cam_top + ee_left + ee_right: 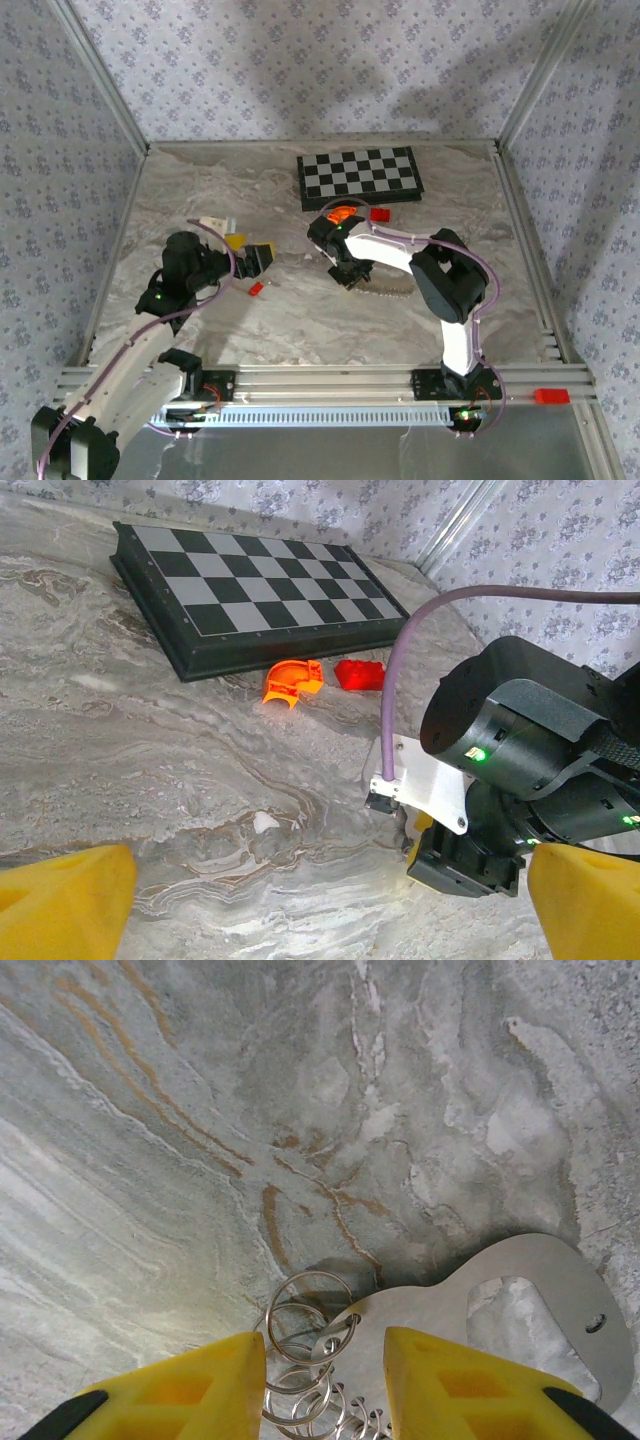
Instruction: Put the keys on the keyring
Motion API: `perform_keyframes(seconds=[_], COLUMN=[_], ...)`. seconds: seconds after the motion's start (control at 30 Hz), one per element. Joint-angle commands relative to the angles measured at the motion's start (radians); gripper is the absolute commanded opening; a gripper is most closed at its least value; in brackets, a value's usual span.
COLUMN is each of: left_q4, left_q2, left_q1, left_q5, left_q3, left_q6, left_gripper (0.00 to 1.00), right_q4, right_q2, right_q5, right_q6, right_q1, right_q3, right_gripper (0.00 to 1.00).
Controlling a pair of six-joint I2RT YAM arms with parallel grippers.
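Right hand straddles the keyring, silvery linked wire rings.

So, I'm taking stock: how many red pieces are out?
3: a block by the chessboard, a tiny key near the left pincer, a piece on the front rail at right. The arms may hide others.

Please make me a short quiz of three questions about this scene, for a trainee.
1. True or false: the left gripper is open and holds nothing.
2. What lies right beside the orange curved piece? A: red block; B: blue cup; C: green ball.
3. Fill in: in the right wrist view, the keyring lies between the right gripper's two yellow ____.
Key: 1 true; 2 A; 3 fingers.
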Motion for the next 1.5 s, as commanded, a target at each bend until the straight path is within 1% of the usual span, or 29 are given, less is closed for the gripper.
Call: perform_keyframes(seconds=[0.0,0.5,1.03,1.27,1.47], left_q4=[0.008,0.007,0.007,0.007,0.010], left_q2=[-0.022,-0.028,-0.023,-0.025,-0.023], left_q1=[-0.006,-0.006,-0.006,-0.006,-0.006], left_q5=[-0.002,-0.003,-0.004,-0.002,-0.003], left_q3=[0.001,0.000,0.002,0.008,0.011], left_q6=[0.010,0.006,0.008,0.009,0.009], left_gripper=[1.00,1.00,1.00,1.00,1.00], right_q4=[-0.021,-0.016,-0.007,-0.011,-0.013], right_q2=[0.022,0.043,0.051,0.062,0.073], right_q5=[0.026,0.058,0.091,0.109,0.114], right_q6=[0.001,-0.021,-0.036,-0.038,-0.045], right_q1=[0.011,0.028,0.044,0.045,0.043], right_q3=[-0.002,0.014,0.046,0.054,0.055], right_gripper=[0.37,0.37,0.31,0.27,0.27])
